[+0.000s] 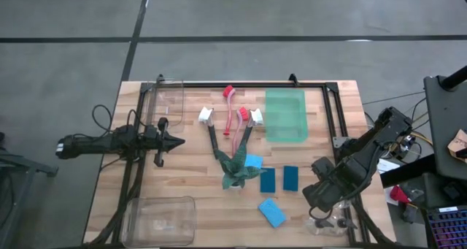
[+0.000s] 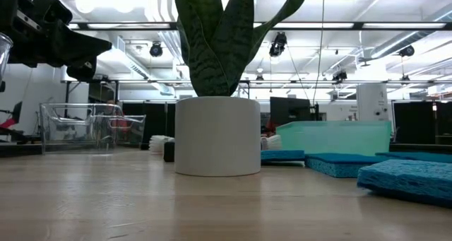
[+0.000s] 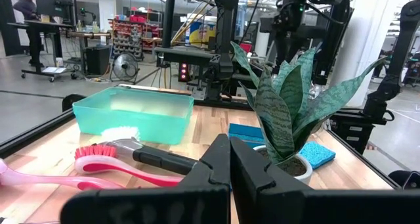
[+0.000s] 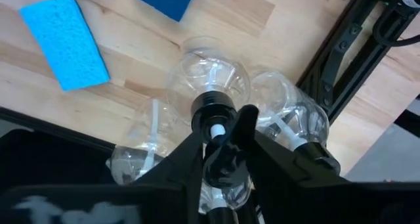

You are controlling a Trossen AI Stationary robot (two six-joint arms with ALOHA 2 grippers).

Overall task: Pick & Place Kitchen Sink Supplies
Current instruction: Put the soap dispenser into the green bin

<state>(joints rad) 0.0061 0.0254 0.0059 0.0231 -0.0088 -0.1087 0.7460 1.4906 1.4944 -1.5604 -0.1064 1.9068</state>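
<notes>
We are seeing the right gripper (image 4: pixel 220 142) hanging over the table's near right corner, at about four o'clock from the table's middle, its fingers (image 4: pixel 246 122) closing around the black cap of a clear bottle (image 4: pixel 209 79) with only a sliver of gap showing, so we cannot tell whether the cap is truly clamped; two more clear bottles (image 4: pixel 295 122) are standing just beside it, touching it or nearly so; a light blue sponge (image 1: pixel 271 212) is lying near them, at roughly nine o'clock from the gripper in the high view; two darker teal sponges (image 1: pixel 290 179) are lying side by side at about ten o'clock from it; the green plant (image 1: pixel 235 170) is sitting near the table's centre, with the long-handled brushes (image 1: pixel 232 112) fanning out beyond it towards twelve o'clock; a teal bin (image 1: pixel 285 115) is resting beside them at about one o'clock from the plant; the left gripper (image 1: pixel 175 140) is waiting at nine o'clock from the centre, its fingers pressed together on nothing.
</notes>
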